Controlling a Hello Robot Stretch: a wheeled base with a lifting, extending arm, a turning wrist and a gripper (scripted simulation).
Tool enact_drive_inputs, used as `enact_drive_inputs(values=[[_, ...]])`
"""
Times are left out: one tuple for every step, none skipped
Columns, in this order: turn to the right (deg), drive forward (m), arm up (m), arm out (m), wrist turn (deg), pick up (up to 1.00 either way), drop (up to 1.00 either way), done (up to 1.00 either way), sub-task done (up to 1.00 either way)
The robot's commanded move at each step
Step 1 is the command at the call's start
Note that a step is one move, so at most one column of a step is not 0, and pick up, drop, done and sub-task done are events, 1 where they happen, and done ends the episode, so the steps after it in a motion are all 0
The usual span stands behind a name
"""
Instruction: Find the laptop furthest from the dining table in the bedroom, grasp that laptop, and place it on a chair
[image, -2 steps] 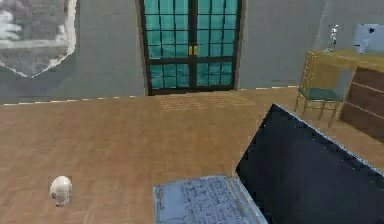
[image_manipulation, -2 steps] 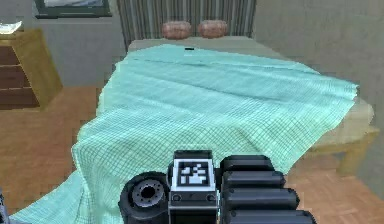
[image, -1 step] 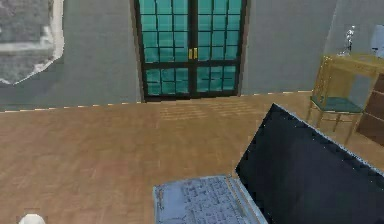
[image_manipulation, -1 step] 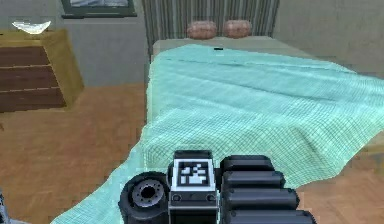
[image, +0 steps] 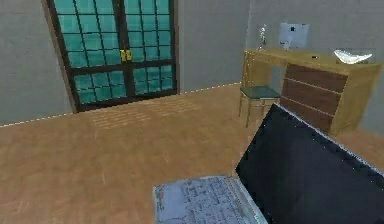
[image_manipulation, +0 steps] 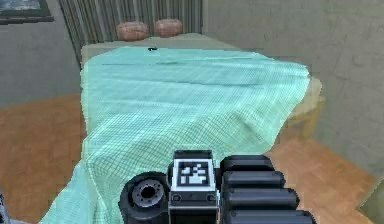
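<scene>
You have teal glass doors (image: 112, 50) at the forward view's left, then an open laptop (image: 300, 170) close in at the bottom right; I cannot tell what carries it. Beyond it, 1 chair (image: 258, 95) stands at a desk (image: 320, 85). In the arm side view, the gripper (image_manipulation: 146, 200) shows before the bed (image_manipulation: 190, 100) with its far end hidden, so I cannot tell whether it holds anything. The grasp looks probably done, and placing on the chair is left.

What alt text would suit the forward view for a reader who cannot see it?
An open laptop with a dark screen looms in the lower right foreground of a wood-floored room. Beyond it are teal-paned double doors at left and a wooden desk with a chair at right.
</scene>
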Motion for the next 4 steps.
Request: enact_drive_inputs(values=[[0.0,1.00,0.00,0.00,0.0,0.00,0.00,0.00,0.00],[0.0,0.40,0.00,0.00,0.0,0.00,0.00,0.00,0.00],[45.0,0.00,0.00,0.00,0.0,0.00,0.00,0.00,0.00],[12.0,0.00,0.00,0.00,0.0,0.00,0.00,0.00,0.00]])
